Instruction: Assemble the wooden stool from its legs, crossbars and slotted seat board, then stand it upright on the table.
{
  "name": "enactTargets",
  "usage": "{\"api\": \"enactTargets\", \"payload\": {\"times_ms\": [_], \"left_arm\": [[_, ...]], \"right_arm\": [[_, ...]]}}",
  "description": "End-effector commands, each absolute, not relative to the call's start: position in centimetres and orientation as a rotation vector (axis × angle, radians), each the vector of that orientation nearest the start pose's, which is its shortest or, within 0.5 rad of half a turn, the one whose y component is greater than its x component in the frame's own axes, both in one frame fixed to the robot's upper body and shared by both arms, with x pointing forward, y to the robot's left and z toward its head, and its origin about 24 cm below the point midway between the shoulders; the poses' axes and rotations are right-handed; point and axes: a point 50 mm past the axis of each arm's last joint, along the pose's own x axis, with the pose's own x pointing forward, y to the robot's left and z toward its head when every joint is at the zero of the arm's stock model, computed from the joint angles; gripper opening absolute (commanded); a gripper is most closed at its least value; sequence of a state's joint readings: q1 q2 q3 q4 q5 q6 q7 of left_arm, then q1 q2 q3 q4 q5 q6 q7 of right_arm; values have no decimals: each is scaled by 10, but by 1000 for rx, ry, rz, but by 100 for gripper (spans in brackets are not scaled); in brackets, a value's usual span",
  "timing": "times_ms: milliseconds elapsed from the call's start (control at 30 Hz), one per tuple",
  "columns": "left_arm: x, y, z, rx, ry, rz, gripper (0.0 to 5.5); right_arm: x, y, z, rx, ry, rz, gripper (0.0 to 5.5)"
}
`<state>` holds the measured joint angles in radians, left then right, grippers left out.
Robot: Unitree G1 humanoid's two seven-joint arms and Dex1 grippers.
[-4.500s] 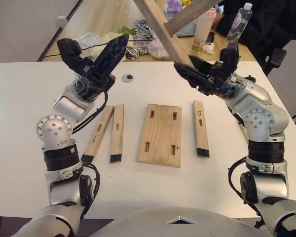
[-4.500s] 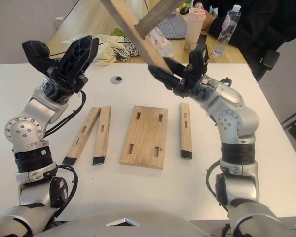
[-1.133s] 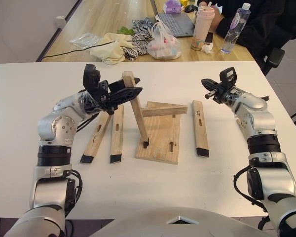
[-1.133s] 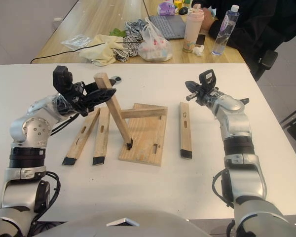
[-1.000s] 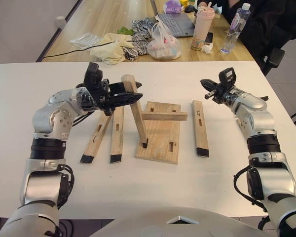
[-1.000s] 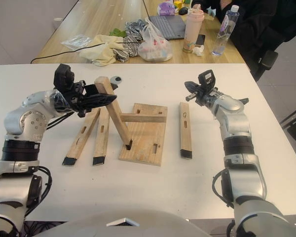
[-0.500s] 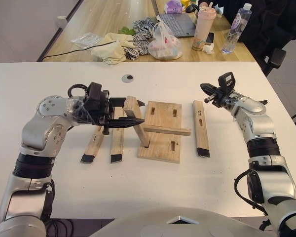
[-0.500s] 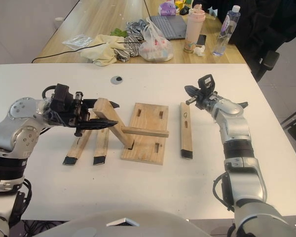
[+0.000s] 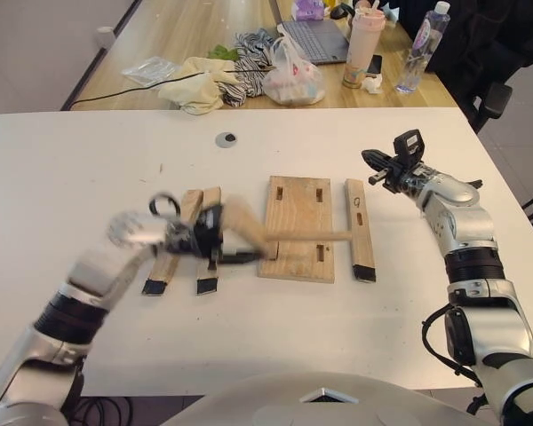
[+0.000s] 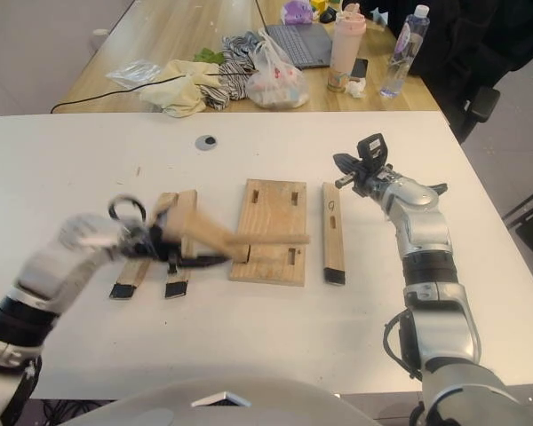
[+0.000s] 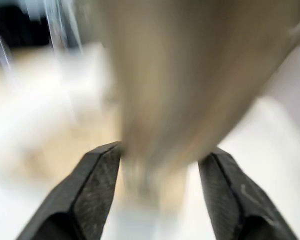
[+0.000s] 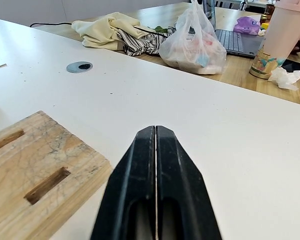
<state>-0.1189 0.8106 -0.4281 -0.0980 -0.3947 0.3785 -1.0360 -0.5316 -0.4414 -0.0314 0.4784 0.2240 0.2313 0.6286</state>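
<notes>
Left claw (image 9: 217,246) grips the leg (image 9: 239,218); its crossbar (image 9: 311,236) reaches over the seat board (image 9: 295,202).

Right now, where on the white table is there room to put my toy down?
Bare: the strip between the seat board and the near edge of the table, and left of the grommet. Crowded: the middle row of legs.

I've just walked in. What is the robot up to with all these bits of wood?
The left gripper holds a pale wooden leg with a crossbar fitted into it, low by the left edge of the slotted rectangular seat board, which lies flat on the white table. Two loose wooden legs lie left of the board and a third leg lies on its right. The right gripper hangs shut and empty.
</notes>
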Motion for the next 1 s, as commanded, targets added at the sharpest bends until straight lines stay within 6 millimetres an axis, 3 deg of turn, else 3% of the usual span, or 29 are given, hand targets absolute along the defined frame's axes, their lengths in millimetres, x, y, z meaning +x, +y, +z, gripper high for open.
{"api": "enactTargets", "payload": {"times_ms": [33,133,233,300,433,567,833,1000], "left_arm": [[216,195,40,364,720,-1271,328],[224,202,51,376,660,-1194,366],[229,210,65,355,577,-1078,366],[232,213,85,278,463,-1011,366],[212,209,103,238,422,-1123,366],[215,212,117,299,381,-1182,366],[206,197,145,247,249,-1335,366],[220,191,154,270,144,-1292,366]], "right_arm": [[345,-206,96,-126,181,537,0],[344,-206,97,-129,180,538,0],[341,-208,95,-128,188,534,0],[339,-210,93,-127,197,528,0],[334,-209,87,-121,213,524,0],[328,-206,81,-101,216,504,0],[319,-200,71,-78,229,496,0],[318,-197,69,-63,225,483,0]]}}
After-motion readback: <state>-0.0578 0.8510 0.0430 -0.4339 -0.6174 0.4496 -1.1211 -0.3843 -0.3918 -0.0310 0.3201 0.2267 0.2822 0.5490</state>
